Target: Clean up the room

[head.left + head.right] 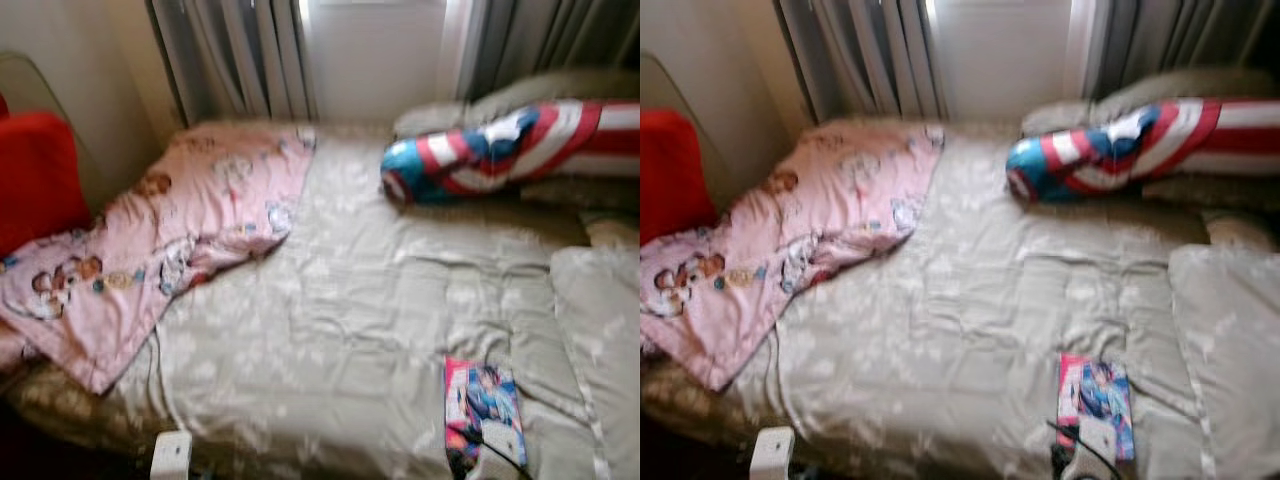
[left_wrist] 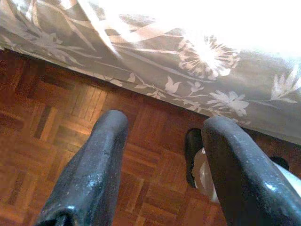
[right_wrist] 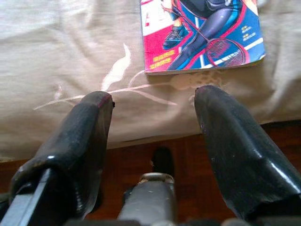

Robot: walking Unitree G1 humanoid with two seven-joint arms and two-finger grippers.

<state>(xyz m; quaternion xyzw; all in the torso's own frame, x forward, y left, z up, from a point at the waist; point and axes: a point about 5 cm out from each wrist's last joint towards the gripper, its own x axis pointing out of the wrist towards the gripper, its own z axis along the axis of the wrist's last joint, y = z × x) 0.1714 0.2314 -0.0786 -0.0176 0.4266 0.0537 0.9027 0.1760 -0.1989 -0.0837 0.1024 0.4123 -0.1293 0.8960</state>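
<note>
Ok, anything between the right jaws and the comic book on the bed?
No, just bare bedspread. In the right wrist view the right gripper, open, sits at the bed's edge with the comic book lying flat just ahead.

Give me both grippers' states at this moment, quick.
Left gripper: open, empty, hanging over the wooden floor beside the bed.
Right gripper: open, empty, at the bed's edge just short of the comic book.
</note>
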